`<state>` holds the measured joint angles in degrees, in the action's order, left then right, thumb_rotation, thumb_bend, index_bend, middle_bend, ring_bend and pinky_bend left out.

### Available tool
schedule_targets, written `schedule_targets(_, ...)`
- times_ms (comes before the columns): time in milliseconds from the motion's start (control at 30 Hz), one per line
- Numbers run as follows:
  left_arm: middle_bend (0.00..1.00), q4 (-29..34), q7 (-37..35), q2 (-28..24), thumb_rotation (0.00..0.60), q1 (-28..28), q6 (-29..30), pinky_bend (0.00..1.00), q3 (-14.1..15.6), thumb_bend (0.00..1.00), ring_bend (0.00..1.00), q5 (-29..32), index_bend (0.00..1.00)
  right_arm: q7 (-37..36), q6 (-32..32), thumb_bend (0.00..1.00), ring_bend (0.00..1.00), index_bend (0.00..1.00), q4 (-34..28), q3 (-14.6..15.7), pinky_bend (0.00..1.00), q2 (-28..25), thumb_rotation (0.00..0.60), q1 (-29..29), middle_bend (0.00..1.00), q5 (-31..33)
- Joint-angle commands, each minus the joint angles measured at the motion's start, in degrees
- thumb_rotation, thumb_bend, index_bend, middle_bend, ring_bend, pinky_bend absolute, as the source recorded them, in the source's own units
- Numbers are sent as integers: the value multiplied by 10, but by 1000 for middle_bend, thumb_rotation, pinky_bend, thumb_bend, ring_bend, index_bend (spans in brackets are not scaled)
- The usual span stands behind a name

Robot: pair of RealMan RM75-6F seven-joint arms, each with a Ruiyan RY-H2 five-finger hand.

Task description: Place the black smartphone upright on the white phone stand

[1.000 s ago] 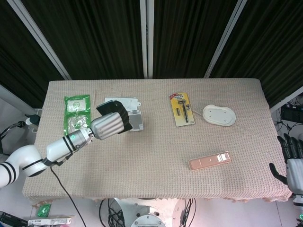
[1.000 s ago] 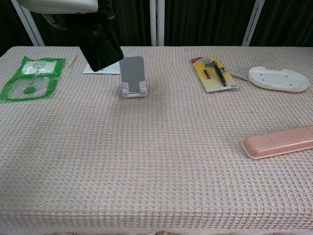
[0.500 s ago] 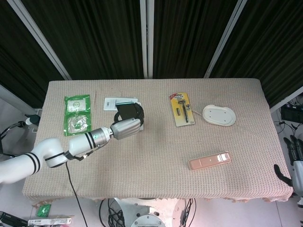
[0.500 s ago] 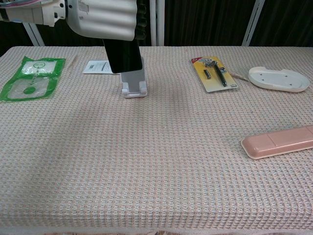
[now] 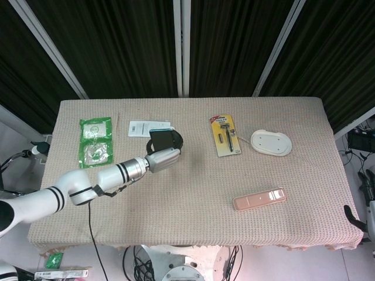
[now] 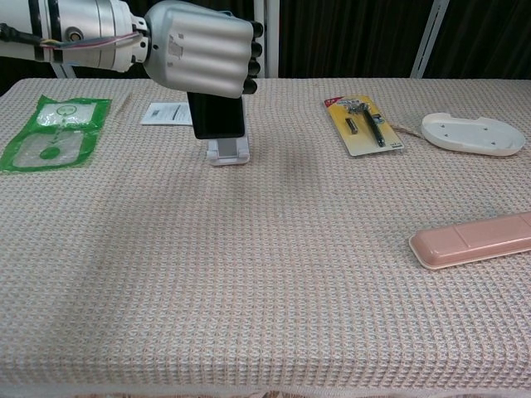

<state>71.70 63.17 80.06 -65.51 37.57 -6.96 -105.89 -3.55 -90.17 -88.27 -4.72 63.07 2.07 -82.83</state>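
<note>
Our left hand point(image 6: 203, 58) grips the black smartphone point(image 6: 218, 118) by its upper part, just above the white phone stand point(image 6: 227, 152). We judge it stiff, slick and light, best held by its edges. Our right hand point(image 5: 369, 202) barely shows; we cannot tell its state.

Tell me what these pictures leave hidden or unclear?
- Stand: chest view shows only its base; phone covers the rest.
- Left hand: its fingers' grip on the phone faces away.
- Right hand: cut off by head view's edge.
- Razor pack print: too small.
</note>
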Motion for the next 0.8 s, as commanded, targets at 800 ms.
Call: schedule_targets(800,601,-82,-54,62,600,-28,12,561,30,450,519,12,609,-21,12,242,0,0,14,-6,0,-2,600,1,0,11)
